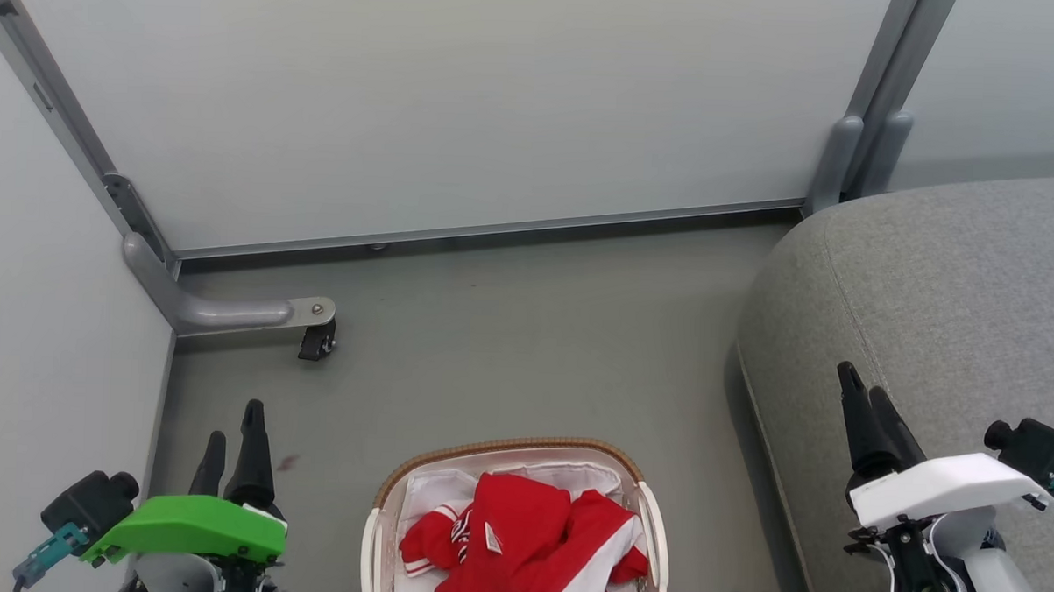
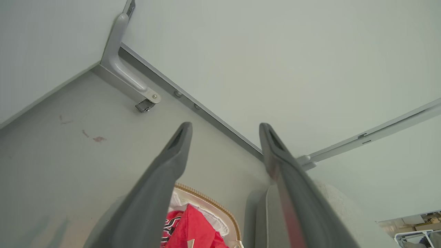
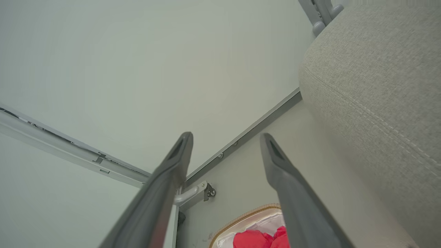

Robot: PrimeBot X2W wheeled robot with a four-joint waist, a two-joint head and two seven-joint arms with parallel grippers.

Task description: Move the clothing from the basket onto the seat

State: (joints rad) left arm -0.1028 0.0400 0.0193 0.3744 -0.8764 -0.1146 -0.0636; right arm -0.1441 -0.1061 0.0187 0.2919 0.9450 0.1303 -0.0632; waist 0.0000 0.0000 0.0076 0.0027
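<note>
clothing (image 1: 519,532) heaped in the basket (image 1: 504,443), low in the middle of the head view: red folds with white stripes and panels, a small white tag on the middle fold, dark-and-white markings toward the left. white liner (image 1: 437,490) bare beneath it at the basket's far left corner. basket on the grey floor (image 1: 526,331), brown woven rim uppermost, near the seat (image 1: 948,284) but apart from it, a strip of floor between. seat to the right, grey fabric, rounded corner, stitched seam along the edge.

left hand (image 1: 234,422) at lower left, rising from a green cover (image 1: 190,525), fingers spread wide and empty, over bare floor left of the basket, not touching it. right hand (image 1: 862,380) at lower right, rising from a white cover (image 1: 941,486), fingers also wide apart and empty, before the seat's rounded side, clear of it.

from the left wrist, red cloth and woven rim low between the two dark fingers; from the right wrist, same red heap beside the right finger. pale wall panels (image 1: 455,101) behind, grey metal foot with a small caster (image 1: 317,339) on the floor at the left.
</note>
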